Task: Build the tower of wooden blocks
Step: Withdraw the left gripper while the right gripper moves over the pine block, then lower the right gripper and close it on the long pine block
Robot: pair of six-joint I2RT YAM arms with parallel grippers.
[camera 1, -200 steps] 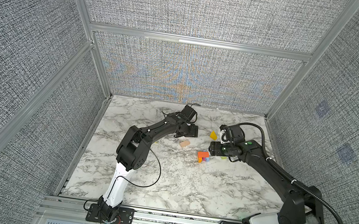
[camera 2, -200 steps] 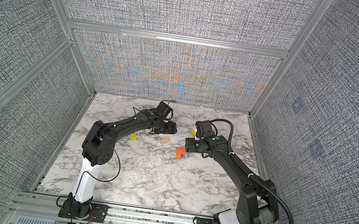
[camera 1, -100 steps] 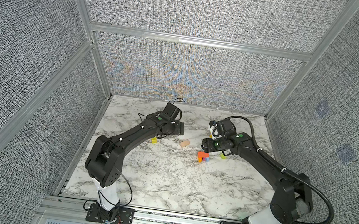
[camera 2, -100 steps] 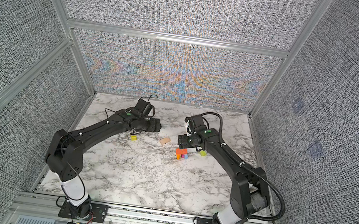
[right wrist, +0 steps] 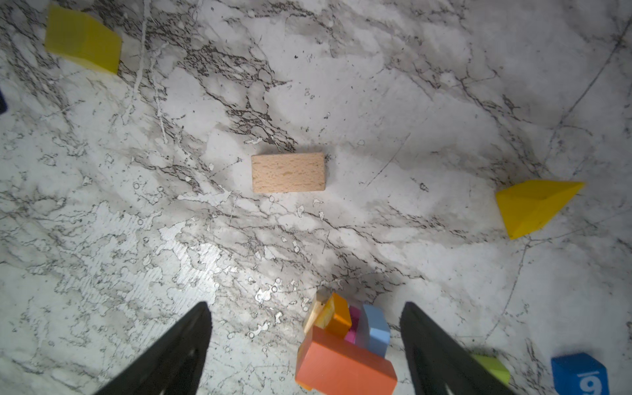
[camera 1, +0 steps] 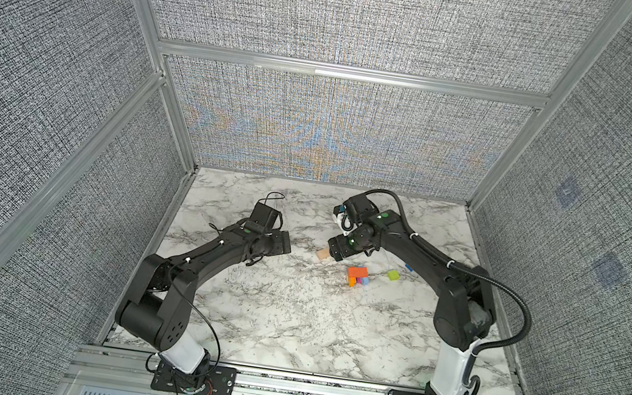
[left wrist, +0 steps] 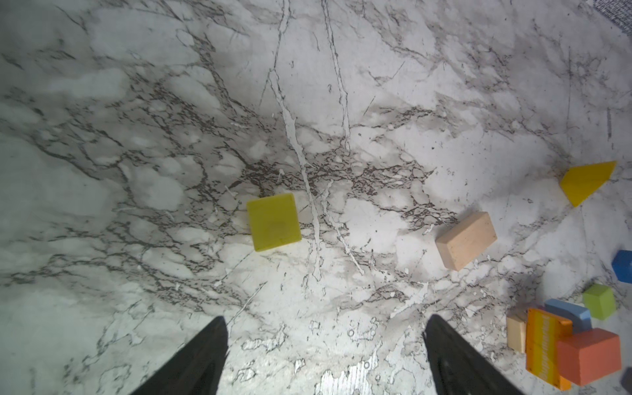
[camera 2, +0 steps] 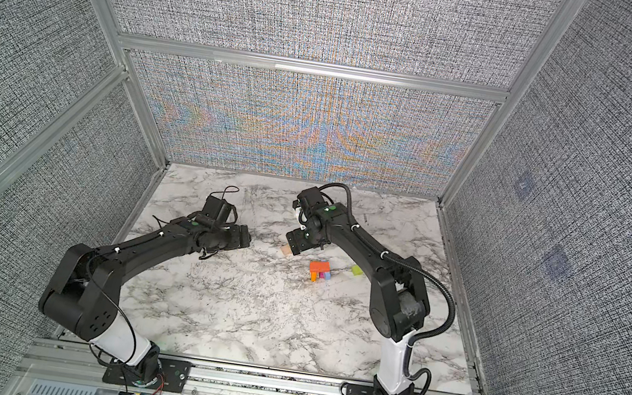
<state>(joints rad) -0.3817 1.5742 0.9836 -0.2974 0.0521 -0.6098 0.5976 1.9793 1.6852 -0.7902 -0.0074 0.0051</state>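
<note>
Withdrawing left hand [left wrist: 326,318], right hand [right wrist: 305,304] nearing bare wood block [right wrist: 288,172]

the tabletop [left wrist: 376,85] is showing a marble-patterned, smooth face, catching a soft sheen. the bare wood block [right wrist: 288,172] is showing open grain, matt. the yellow cube [left wrist: 273,222] and orange block [right wrist: 345,364] are wearing smooth, matt paint. the walls [camera 1: 332,12] are looking like rough woven cloth, the frame rails [camera 1: 348,73] like brushed metal.

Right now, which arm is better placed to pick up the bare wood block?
Right. The right hand is open close by the wood block, centred in its wrist view. The left hand, also open, faces the yellow block instead.
</note>
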